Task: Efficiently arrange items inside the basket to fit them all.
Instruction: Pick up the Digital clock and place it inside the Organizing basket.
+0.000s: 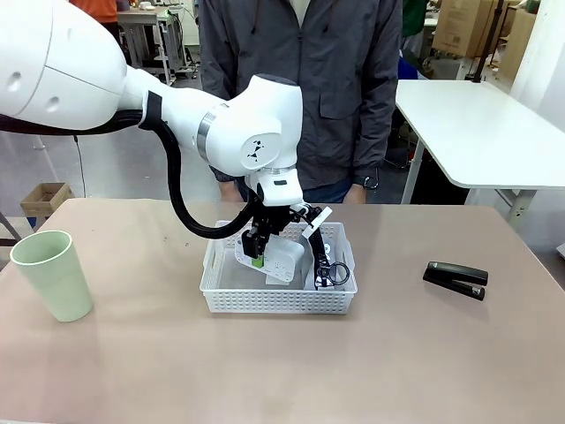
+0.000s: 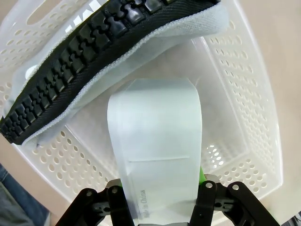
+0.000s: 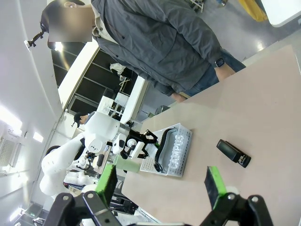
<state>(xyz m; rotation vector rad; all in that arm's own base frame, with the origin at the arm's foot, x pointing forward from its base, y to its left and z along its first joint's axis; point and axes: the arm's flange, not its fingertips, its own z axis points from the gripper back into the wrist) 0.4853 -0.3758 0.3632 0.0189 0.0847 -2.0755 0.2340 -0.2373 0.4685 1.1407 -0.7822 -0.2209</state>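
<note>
Basket sits about mid-counter, a bit closer to the far edge, and packing is roughly half done by the look of it. The grey pouch is in there, standing crosswise in the right part with the black zipper along its top edge. The left hand is down inside the basket with the small white box between its fingers, leaning in the free half next to the pouch. Honestly can't tell if the fingers are clamped on it or just flanking it, they're right at its edges either way.

So I'd call this the box-placing step. The stapler lies out on the counter toward the right edge, well apart from the basket, and the green cup stands upright near the left edge. The right hand hangs up high with its fingers spread and nothing between them.

Next up, I reckon: left hand clears out without dragging the box, then the stapler and cup need fitting into what room is left. Cup's the bulky one, gonna be tight.
</note>
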